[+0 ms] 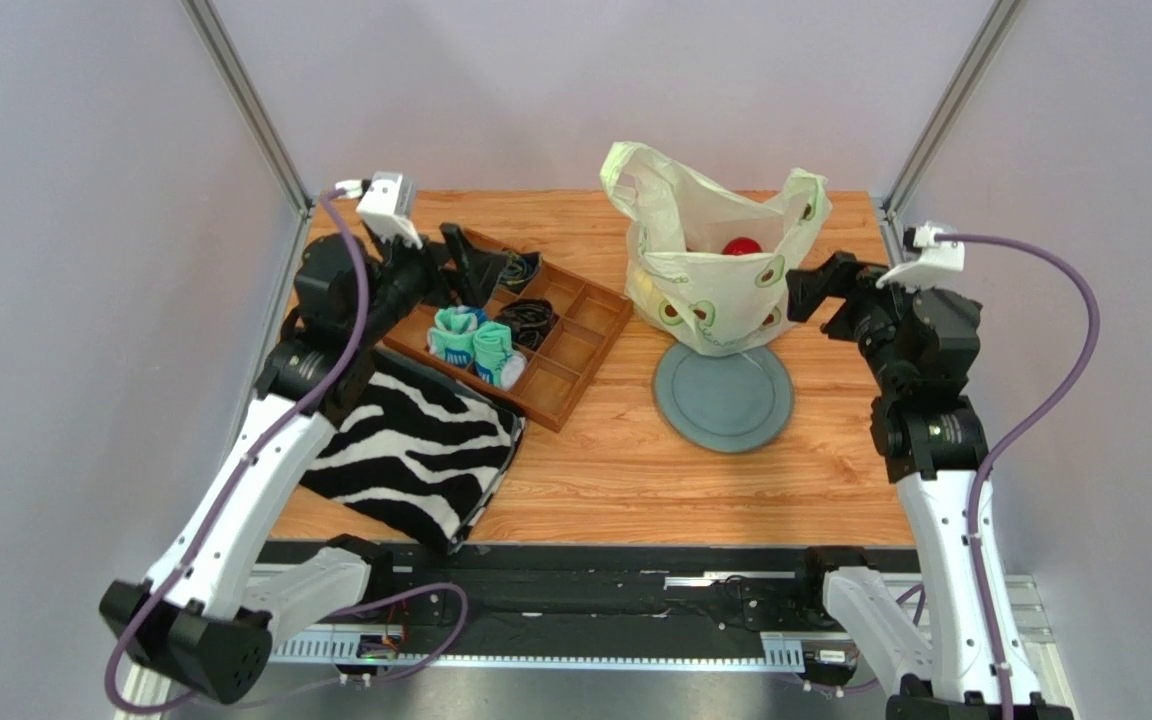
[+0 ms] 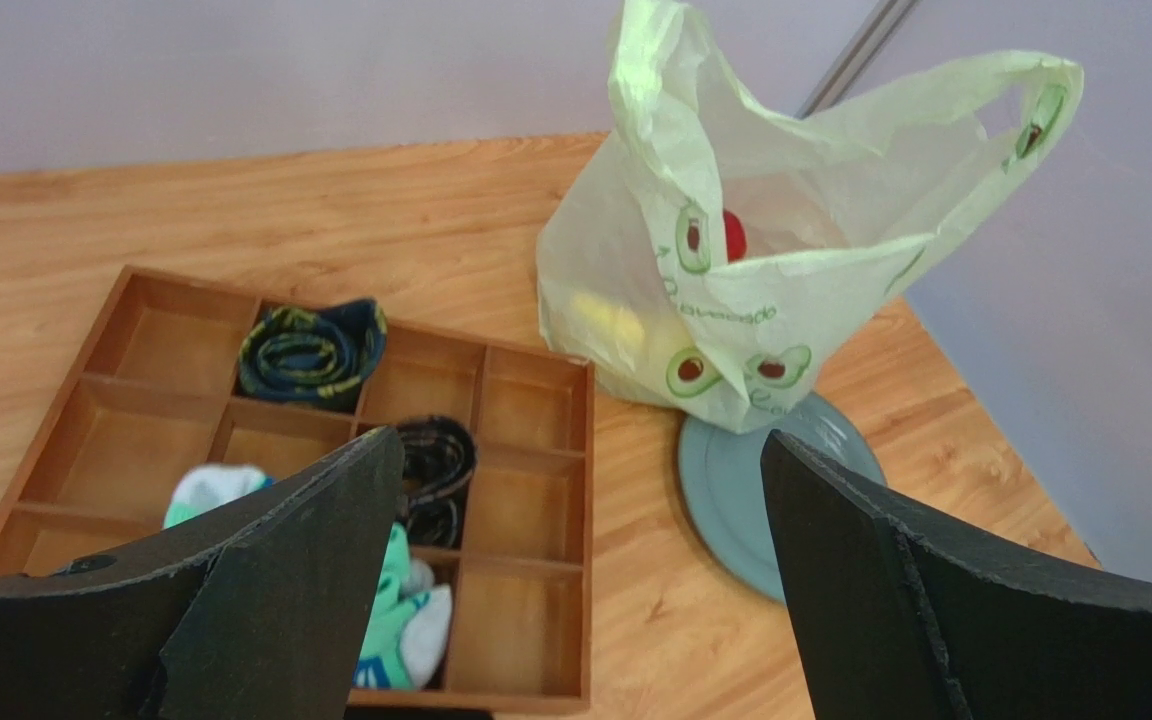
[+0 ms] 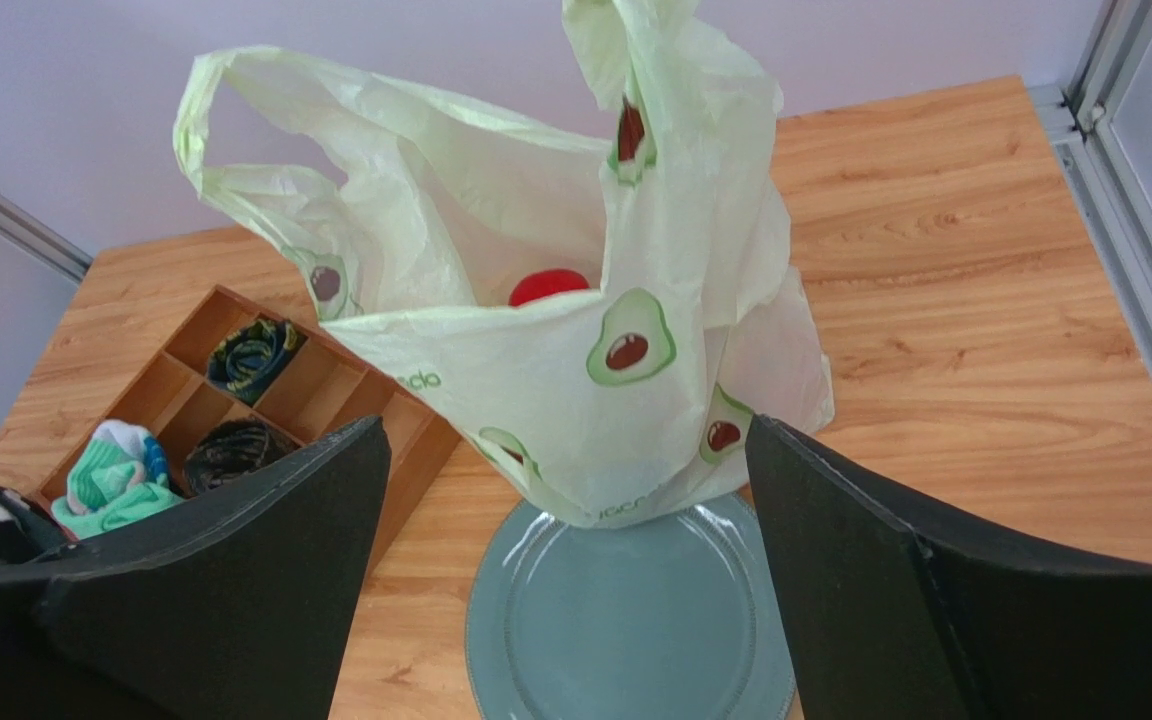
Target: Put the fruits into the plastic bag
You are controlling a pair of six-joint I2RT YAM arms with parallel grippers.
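Plastic bag stood upright, long axis vertical, mouth and handle loops pointing up. It lay straight ahead of the right claw, just beside its fingertips. In the right wrist view it filled the gap between the two fingers. From the left claw it lay ahead and off to the right, well apart, with the wooden tray below and in between. Right arm judged the nearer of the two.

Plate, grey-green, lay below and ahead of the right claw. The bag's base rested on its far part.

Right claw: fingers spread wide, nothing between them. Left claw: likewise spread wide and empty, hanging over the tray.

Red fruit sat inside the bag, ahead of the right claw and seen through the open mouth. A yellowish patch showed through the bag wall in the left wrist view, possibly a banana, not certain.

No loose fruit was seen outside the bag in any view. Judgement: filling was likely done. Any further approach would come from the right side, straight forward.
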